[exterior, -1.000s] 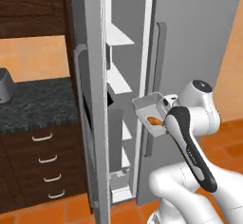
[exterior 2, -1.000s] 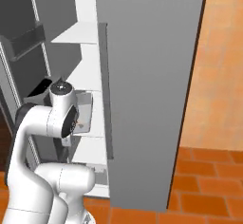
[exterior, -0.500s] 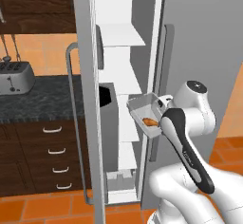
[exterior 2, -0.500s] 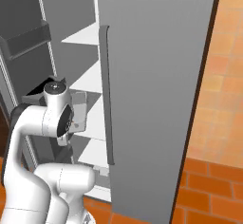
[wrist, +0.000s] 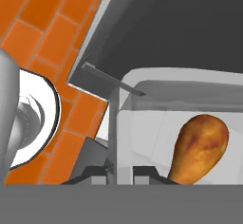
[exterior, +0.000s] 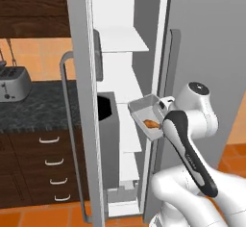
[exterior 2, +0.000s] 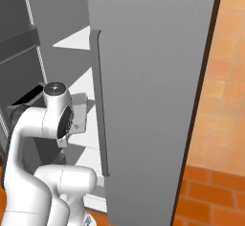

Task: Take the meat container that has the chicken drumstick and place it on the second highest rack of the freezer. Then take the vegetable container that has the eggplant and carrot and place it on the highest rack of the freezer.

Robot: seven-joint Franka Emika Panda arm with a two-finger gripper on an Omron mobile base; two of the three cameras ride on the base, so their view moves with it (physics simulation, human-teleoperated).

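Drumstick lies in container, thick end away from claw.

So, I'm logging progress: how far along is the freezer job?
Done: the tall light-grey freezer stands open. In hand: the gripper is shut on the wall of the pale grey meat container holding the golden-brown chicken drumstick, raised before the white shelves. Left: setting it on the second-highest rack, then the whole vegetable container step.

The base has swung round over the last second, bringing the open freezer almost square-on. A toaster has come into sight on the worktop at left.
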